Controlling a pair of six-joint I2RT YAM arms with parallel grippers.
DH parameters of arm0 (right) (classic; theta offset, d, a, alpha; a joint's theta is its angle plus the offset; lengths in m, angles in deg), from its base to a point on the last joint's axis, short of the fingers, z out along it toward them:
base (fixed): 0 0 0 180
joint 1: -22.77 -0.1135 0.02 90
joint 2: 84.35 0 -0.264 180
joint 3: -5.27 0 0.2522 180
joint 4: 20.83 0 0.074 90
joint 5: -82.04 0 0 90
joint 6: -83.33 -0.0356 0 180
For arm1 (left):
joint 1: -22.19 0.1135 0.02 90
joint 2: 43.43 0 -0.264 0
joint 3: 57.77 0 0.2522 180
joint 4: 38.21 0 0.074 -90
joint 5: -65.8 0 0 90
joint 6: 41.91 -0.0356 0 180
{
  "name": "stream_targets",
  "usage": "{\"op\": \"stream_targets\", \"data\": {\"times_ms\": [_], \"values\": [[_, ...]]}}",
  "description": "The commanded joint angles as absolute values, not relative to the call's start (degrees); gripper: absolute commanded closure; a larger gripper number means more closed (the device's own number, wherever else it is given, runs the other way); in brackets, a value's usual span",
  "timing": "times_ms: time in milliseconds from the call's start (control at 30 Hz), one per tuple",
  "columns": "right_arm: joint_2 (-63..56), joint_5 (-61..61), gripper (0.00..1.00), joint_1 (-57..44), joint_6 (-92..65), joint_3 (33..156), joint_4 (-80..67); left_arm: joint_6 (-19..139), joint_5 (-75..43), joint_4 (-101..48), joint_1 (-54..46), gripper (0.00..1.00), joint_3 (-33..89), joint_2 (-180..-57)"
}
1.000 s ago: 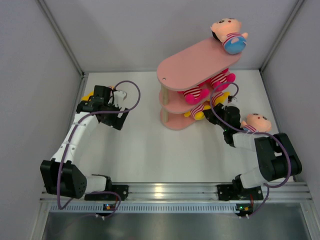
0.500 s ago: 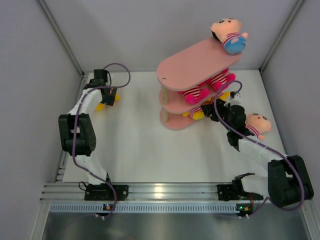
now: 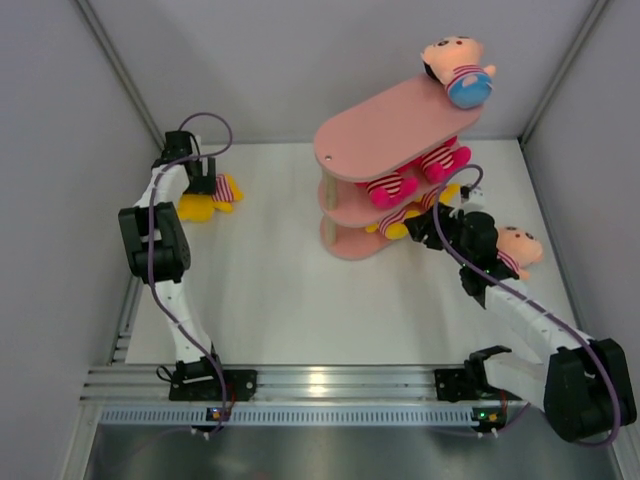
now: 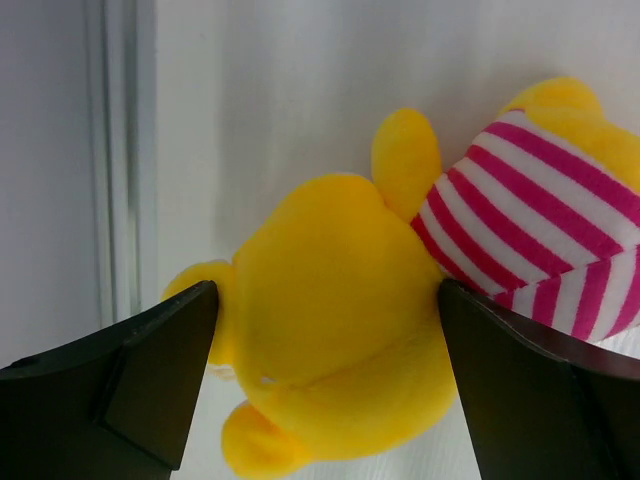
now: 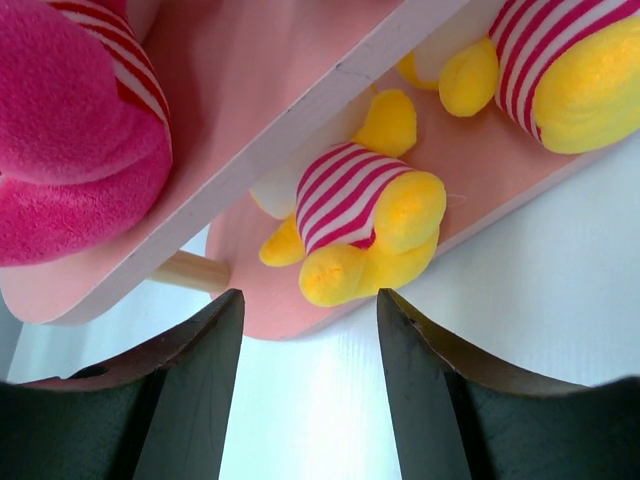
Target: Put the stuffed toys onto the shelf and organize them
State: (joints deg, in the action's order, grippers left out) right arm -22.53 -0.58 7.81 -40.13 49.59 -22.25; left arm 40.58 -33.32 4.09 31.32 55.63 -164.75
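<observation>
Against the far-left wall a yellow stuffed toy [image 3: 203, 207] [image 4: 330, 280] in a red-white striped shirt lies on the table. My left gripper [image 3: 198, 186] [image 4: 325, 292] is open, one finger on either side of its yellow body. At the back right the pink shelf [image 3: 370, 125] [image 5: 290, 95] carries a peach-headed toy [image 3: 458, 68] on top, hot pink toys [image 3: 400, 182] [image 5: 70, 150] on the middle board and yellow striped toys [image 3: 392, 226] [image 5: 365, 220] on the lowest. My right gripper [image 3: 438, 222] [image 5: 310, 305] is open and empty, just short of that lowest board.
Another peach-headed toy [image 3: 517, 247] lies on the table right behind my right wrist. A wooden shelf post [image 5: 190, 272] stands left of the nearest yellow toy. Grey walls close in the left, back and right sides.
My right gripper has opened, leaving a yellow striped toy on the lowest board. My left arm has stretched toward the far-left wall, bringing its open fingers around the yellow toy.
</observation>
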Motion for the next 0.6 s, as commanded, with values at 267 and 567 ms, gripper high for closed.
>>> {"op": "stream_targets", "data": {"times_ms": [267,567], "values": [[-33.63,-1.45,0.43,6.77,-33.40,57.34,-10.33,44.41,-14.10,12.12,35.11,1.00,52.60,-165.45],[-34.43,2.94,0.38,1.35,-20.22,75.35,10.23,31.49,-2.32,12.03,32.92,1.00,29.67,-135.16]]}}
